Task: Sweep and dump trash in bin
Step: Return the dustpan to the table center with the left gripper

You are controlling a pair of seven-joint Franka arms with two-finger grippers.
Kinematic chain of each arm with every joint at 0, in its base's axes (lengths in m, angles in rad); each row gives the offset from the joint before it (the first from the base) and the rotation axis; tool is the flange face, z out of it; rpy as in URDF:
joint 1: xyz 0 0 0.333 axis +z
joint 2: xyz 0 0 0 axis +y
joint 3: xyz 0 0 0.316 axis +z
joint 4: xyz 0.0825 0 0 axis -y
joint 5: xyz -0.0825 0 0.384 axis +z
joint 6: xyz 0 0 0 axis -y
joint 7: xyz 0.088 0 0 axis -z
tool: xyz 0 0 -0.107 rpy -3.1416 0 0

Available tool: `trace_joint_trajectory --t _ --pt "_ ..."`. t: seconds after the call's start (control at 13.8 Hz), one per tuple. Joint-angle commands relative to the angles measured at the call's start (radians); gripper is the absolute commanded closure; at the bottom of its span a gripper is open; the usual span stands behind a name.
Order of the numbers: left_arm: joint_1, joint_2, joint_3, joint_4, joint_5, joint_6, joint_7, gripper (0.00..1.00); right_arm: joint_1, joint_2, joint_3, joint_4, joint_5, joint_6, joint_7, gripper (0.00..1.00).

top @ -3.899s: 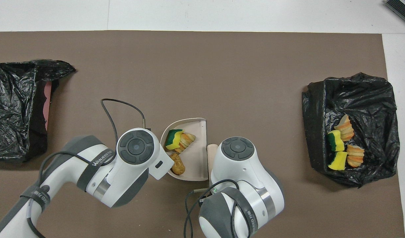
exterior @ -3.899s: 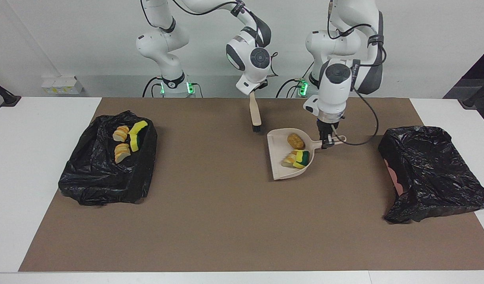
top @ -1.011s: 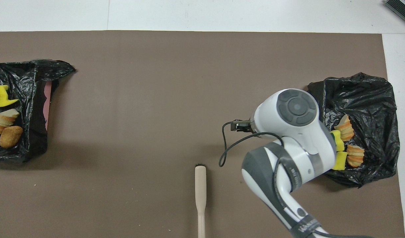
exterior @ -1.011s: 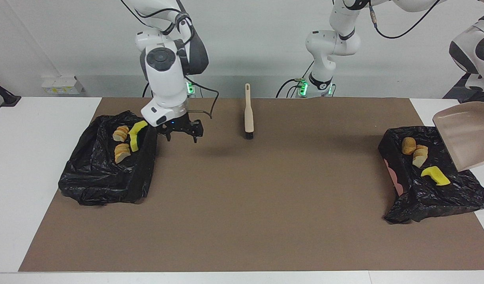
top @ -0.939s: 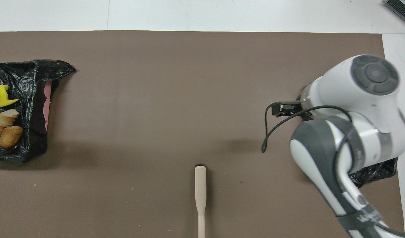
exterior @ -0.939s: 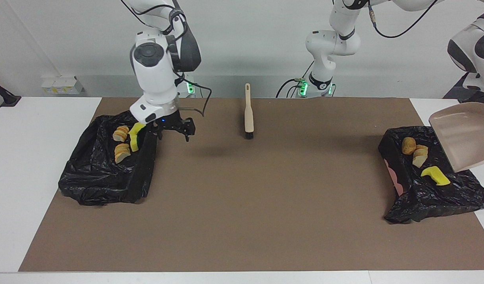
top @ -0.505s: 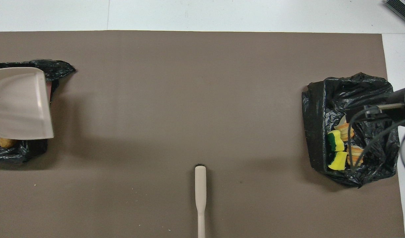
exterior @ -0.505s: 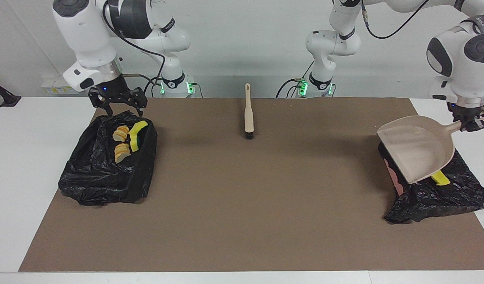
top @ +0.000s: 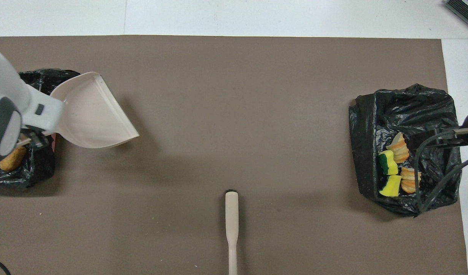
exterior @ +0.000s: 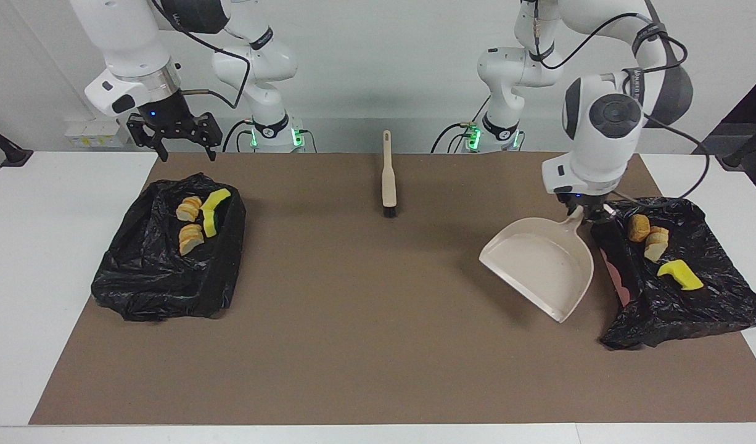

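Beige plastic fills the left hand (exterior: 586, 214): it is clamped on the handle of the empty beige plastic dustpan (exterior: 541, 264), tilted over the brown mat (exterior: 378, 320) just beside the crumpled black bin bag at the left arm's end of the desk (exterior: 691, 365). In that bag lie three scraps of the trash (exterior: 655, 250): a tan chunk, a cream slice and a yellow sponge piece, close to this hand. The right hand (exterior: 174, 143), fingers spread apart and holding nothing, hangs above the second black bin bag (exterior: 162, 277), which holds four more bread and sponge scraps. A beige long-handled brush (exterior: 388, 176) lies mid-desk near the robots' edge, well apart from both hands.
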Motion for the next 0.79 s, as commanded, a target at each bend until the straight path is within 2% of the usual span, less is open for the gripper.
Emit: trace_joint_trajectory --t 0.0,0.14,0.29,0.36,0.58,0.72 --pt "-0.003 0.047 -0.104 -0.012 -0.049 0.069 -0.328 1.00 -0.014 -0.011 0.003 0.018 0.008 -0.052 -0.013 0.00" --pt "-0.003 0.105 -0.203 -0.008 -0.098 0.168 -0.593 1.00 -0.013 -0.054 0.014 0.016 0.008 -0.092 -0.010 0.00" --pt "-0.003 0.160 -0.278 0.003 -0.140 0.278 -0.837 1.00 -0.013 -0.059 0.008 0.012 0.008 -0.104 -0.012 0.00" --pt "-0.004 0.174 -0.297 0.007 -0.149 0.320 -0.896 1.00 -0.013 -0.059 0.006 0.012 0.008 -0.096 -0.012 0.00" --pt "-0.041 0.226 -0.339 0.033 -0.138 0.333 -1.030 1.00 -0.013 -0.057 0.009 0.016 0.006 -0.090 -0.009 0.00" --pt "-0.052 0.257 -0.342 0.090 -0.137 0.337 -1.099 1.00 -0.013 -0.057 0.011 0.016 0.006 -0.089 -0.013 0.00"
